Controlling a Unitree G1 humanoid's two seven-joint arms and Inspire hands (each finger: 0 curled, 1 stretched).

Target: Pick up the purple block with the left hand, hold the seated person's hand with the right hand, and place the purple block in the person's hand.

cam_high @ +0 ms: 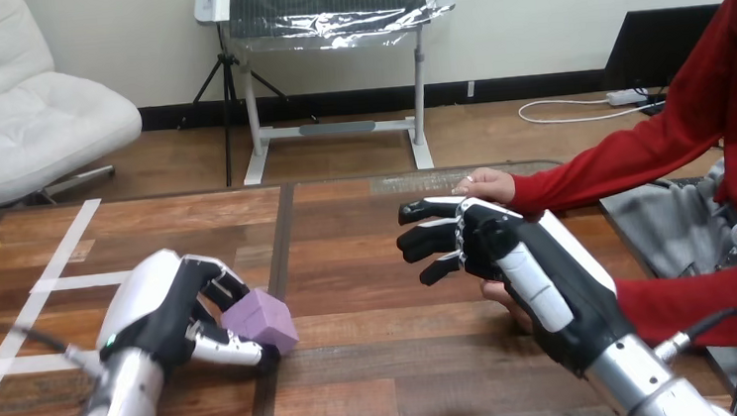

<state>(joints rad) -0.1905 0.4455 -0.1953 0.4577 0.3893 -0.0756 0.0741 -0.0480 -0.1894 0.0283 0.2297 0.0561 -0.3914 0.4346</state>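
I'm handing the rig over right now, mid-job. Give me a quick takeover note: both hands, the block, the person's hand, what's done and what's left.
The left robot hand has its fingers curled round the purple block, low over the table at near left; I can't tell if the block is off the wood.
The right robot hand is open and holds nothing. The person's hand sits just behind it; contact is unclear.
Done: block grasped.
Left: lift the block, hold the person's hand, place the block in it.

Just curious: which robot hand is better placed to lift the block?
The left robot hand: its fingers curl round the block; the right robot hand is far off, by the person's hand.
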